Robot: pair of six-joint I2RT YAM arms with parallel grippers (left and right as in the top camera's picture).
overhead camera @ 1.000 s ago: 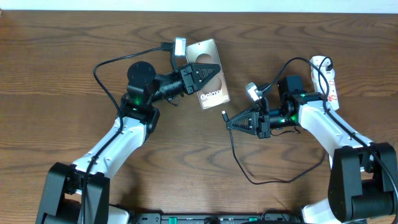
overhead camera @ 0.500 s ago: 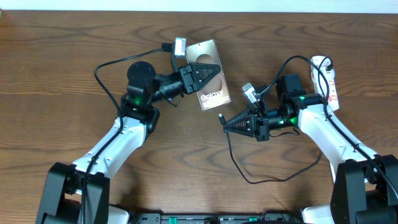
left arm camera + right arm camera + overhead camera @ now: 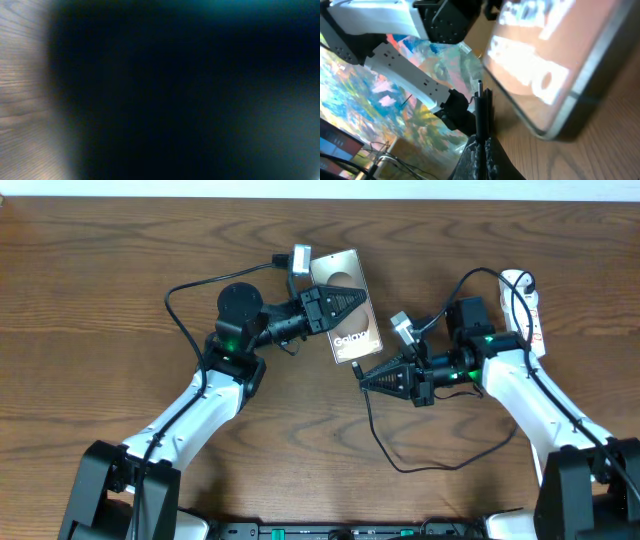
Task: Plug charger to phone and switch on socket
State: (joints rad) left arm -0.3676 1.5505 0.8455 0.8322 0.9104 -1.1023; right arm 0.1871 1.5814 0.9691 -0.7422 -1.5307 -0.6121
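The phone (image 3: 352,330), a bronze slab with white "Galaxy" lettering, sits tilted at the table's upper middle. My left gripper (image 3: 362,299) lies across its upper half, shut on the phone. The left wrist view is almost all dark blur and shows no fingers. My right gripper (image 3: 363,379) is shut on the charger (image 3: 400,466), whose thin black cable loops toward the front edge. The connector tip (image 3: 357,366) pokes out just below the phone's lower edge. In the right wrist view the tip (image 3: 480,86) stands upright above my shut right gripper (image 3: 481,137), close beside the phone (image 3: 560,65). The socket (image 3: 532,315) lies at the right.
A black plug (image 3: 470,313) and a white cord (image 3: 513,281) sit at the socket behind my right arm. The left arm's own black cable (image 3: 185,285) arcs over the table at upper left. Bare wood (image 3: 90,330) spreads out to the left and front.
My left gripper has moved right with the phone, bringing its lower edge close to the connector tip. The right gripper shifted slightly left and has risen a little.
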